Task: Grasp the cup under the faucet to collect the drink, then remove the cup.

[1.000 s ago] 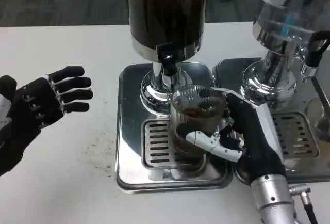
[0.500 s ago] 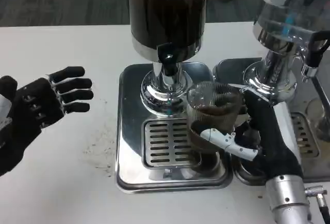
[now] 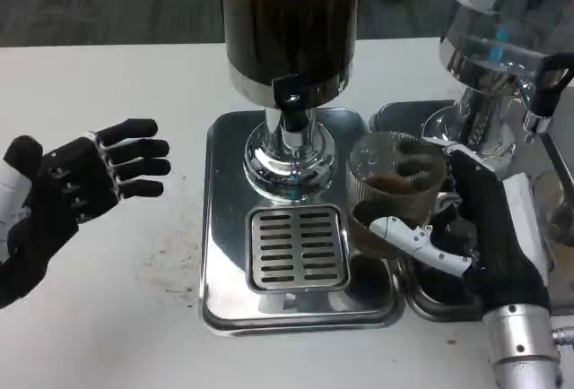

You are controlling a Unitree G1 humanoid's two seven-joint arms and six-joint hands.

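A clear ribbed cup (image 3: 393, 194) with dark drink in its bottom is gripped by my right hand (image 3: 466, 232), fingers wrapped round its lower part. The cup hangs over the right edge of the steel drip tray (image 3: 226, 255), to the right of the black faucet (image 3: 290, 102) under the dark drink dispenser (image 3: 291, 21). The slotted grate (image 3: 299, 247) below the faucet is bare. My left hand (image 3: 76, 187) hovers over the white table at the left, fingers spread, holding nothing.
A second dispenser (image 3: 502, 48) with a chrome base and its own drip tray (image 3: 538, 219) stands at the right, close behind my right hand. White table (image 3: 117, 317) lies open at the left and front.
My right hand has carried the cup to the right, off the grate and away from under the faucet. The left hand has drifted slightly right.
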